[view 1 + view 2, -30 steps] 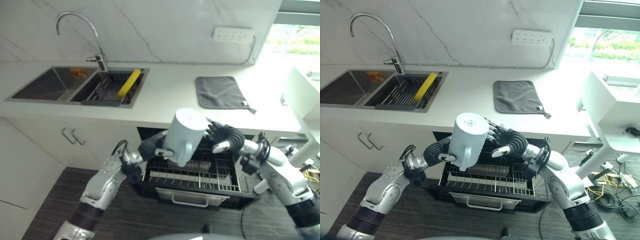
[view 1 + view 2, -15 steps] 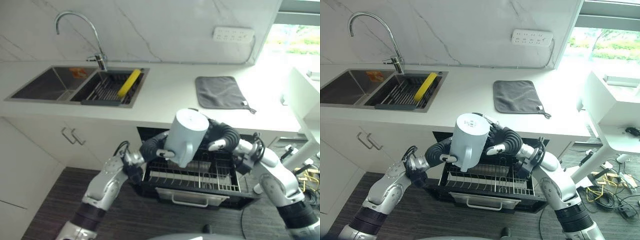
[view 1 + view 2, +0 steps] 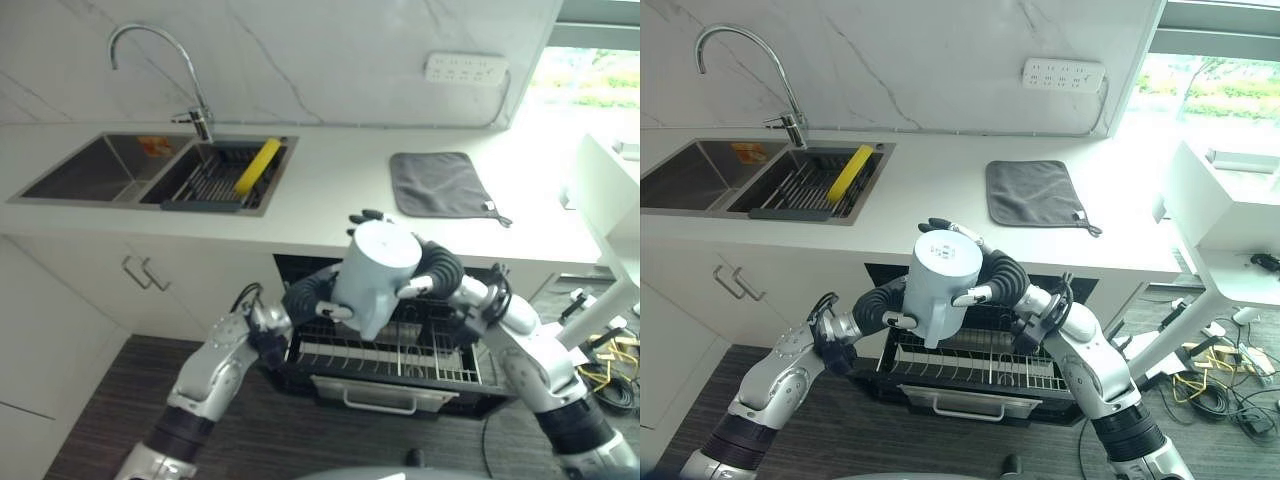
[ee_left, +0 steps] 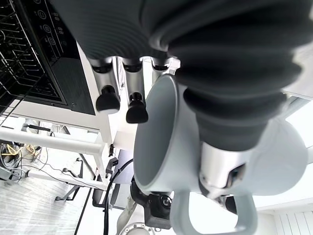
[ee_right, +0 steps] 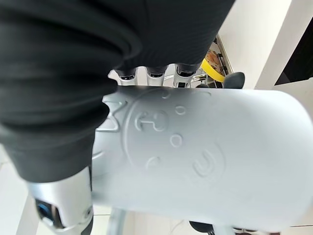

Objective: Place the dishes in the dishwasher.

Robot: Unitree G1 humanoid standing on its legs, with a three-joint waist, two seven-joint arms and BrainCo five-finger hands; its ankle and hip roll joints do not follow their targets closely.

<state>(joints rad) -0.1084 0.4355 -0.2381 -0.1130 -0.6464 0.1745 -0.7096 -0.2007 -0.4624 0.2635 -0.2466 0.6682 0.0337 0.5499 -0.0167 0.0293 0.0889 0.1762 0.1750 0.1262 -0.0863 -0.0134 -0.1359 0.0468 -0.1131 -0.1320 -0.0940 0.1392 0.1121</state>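
A pale grey-blue mug (image 3: pixel 375 272) hangs base-up, tilted, over the pulled-out wire rack (image 3: pixel 400 355) of the dishwasher under the counter. My left hand (image 3: pixel 305 298) comes in from the left and pinches the mug's wall by the rim (image 4: pixel 156 137), with its thumb (image 4: pixel 220 156) outside, next to the handle (image 4: pixel 215 215). My right hand (image 3: pixel 440 268) wraps the mug from the right. Its fingertips (image 3: pixel 365 216) reach over the base (image 5: pixel 195 147) and its thumb presses the side.
The white counter holds a grey cloth (image 3: pixel 440 183) on the right. A double sink (image 3: pixel 95 168) sits at the left, with a tap (image 3: pixel 150 40) and a drainer holding a yellow item (image 3: pixel 257 165). A socket strip (image 3: pixel 465 68) is on the wall. Cabinet handles (image 3: pixel 145 272) lie to the left of the dishwasher.
My right hand has moved left from beside the mug and reached around its upper part. The mug has stayed about where it was. The left hand keeps its hold.
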